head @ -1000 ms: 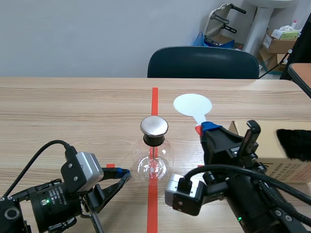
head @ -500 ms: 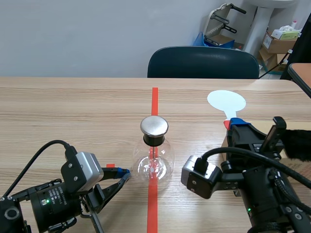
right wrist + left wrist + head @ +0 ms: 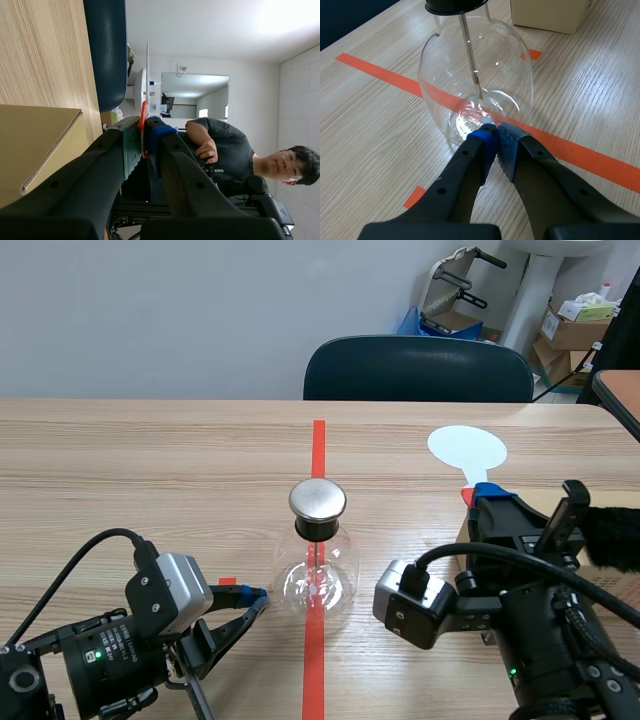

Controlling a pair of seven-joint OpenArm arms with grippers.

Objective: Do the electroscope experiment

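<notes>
Where the left arm lies low over the table, the left gripper points at the foot of the electroscope. Its two fingers are closed on nothing, and the blue pads meet right against the lowest part of the glass wall.

The electroscope is a round clear flask standing upright on the orange-red tape line, near the middle of the table. A black stopper closes its neck and a flat metal cap sits on top. A thin rod hangs down inside the glass.

Well to the right of the flask, the right gripper is clamped on the red handle of a white paddle. The paddle's round blade stands beyond the fingertips, apart from the flask. In the right wrist view the blade is seen edge-on, with the handle pinched between the pads.

Under and beside this arm sits a cardboard box, with a black furry piece on it at the far right.
</notes>
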